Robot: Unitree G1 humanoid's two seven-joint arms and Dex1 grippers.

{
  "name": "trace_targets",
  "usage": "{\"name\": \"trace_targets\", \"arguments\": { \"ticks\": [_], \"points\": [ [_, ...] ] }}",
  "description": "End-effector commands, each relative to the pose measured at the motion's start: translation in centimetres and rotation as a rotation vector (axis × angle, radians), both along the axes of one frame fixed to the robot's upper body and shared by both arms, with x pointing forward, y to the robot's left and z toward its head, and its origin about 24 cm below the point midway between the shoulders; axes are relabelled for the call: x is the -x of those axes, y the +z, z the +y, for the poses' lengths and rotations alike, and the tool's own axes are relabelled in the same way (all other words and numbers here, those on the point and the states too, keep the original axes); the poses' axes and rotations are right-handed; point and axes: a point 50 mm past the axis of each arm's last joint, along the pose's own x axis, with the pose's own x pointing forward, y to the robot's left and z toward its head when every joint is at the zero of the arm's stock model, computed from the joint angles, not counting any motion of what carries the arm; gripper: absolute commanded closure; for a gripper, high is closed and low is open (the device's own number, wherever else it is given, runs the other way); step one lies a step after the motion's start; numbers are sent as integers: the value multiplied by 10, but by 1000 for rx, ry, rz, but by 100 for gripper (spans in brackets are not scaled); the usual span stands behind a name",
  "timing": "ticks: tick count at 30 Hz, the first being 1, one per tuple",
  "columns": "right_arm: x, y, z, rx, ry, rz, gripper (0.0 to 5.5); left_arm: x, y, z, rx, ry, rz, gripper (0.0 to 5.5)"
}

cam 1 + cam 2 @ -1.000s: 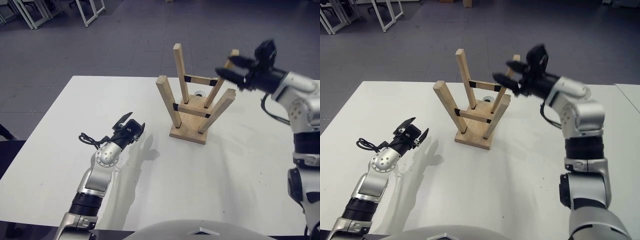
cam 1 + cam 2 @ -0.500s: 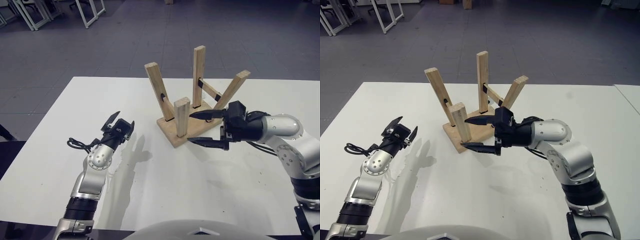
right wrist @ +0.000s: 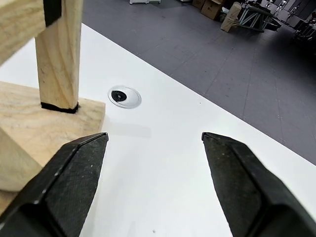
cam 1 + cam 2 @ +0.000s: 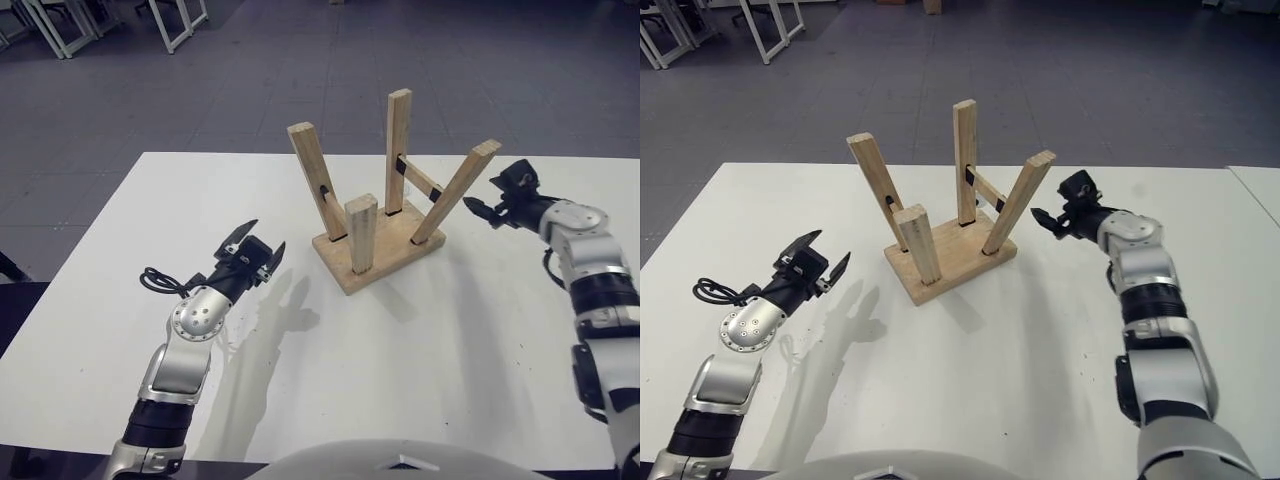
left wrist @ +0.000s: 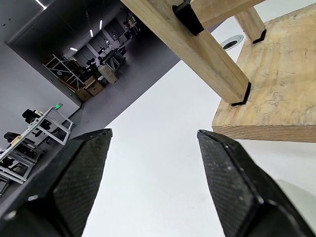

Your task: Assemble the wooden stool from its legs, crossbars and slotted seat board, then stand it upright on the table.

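The wooden stool [image 4: 381, 254] rests upside down on the white table [image 4: 420, 380], seat board flat and legs pointing up, joined by crossbars [image 4: 422, 180]. My left gripper [image 4: 262, 240] is open, low over the table to the left of the stool, a short gap away; its wrist view shows the seat board [image 5: 276, 89] and a leg [image 5: 197, 44] beyond the open gripper [image 5: 154, 134]. My right gripper [image 4: 482, 195] is open, just right of the rightmost leg [image 4: 456, 194] without touching it. Between the right gripper's [image 3: 154, 137] fingers lies bare table, with a leg [image 3: 59, 54] off to one side.
A round cable grommet [image 3: 124, 96] sits in the tabletop behind the stool. A black cable [image 4: 160, 281] loops from my left wrist. The table's far edge runs just behind the stool; metal frames [image 4: 60, 25] stand on the grey floor beyond.
The stool turned and settled flat between one second and half a second ago, and has stayed put since. My right gripper pulled back from its front to its right side.
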Motion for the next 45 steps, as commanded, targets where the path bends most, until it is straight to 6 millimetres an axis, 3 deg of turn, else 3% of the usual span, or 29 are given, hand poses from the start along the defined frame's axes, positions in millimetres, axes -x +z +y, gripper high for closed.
{"name": "trace_targets", "arguments": {
  "ticks": [1, 5, 9, 12, 15, 20, 23, 26, 32, 35, 45],
  "points": [
    [-12, 4, 28, -1, 103, -54, 200, 1, 1, -4, -15, -28, 17, 229],
    [5, 11, 29, 48, 345, -104, 200, -1, 0, 3, -37, -23, 38, 229],
    [22, 12, 17, 105, 416, -74, 200, -5, 10, 15, -34, -53, 29, 229],
    [32, 18, 11, 125, 440, -62, 200, -11, 34, 34, -2, -92, 2, 229],
    [40, 35, -11, 173, 418, -48, 200, -16, 71, 43, 110, -270, 36, 229],
    [68, 64, -32, 159, 612, 113, 200, -7, 106, 38, 235, -642, 280, 229],
    [63, 84, -20, 77, 686, 89, 200, -23, 122, 28, 278, -718, 260, 229],
    [53, 92, 1, -12, 742, 52, 200, -39, 120, 17, 284, -754, 267, 229],
    [49, 89, 28, -79, 851, 66, 200, -41, 104, 3, 299, -813, 343, 229],
    [45, 86, 33, -105, 877, 81, 243, -45, 104, -1, 341, -822, 344, 229],
    [33, 68, 24, -205, 956, 240, 417, -48, 96, -9, 451, -938, 462, 385]
  ]
}}
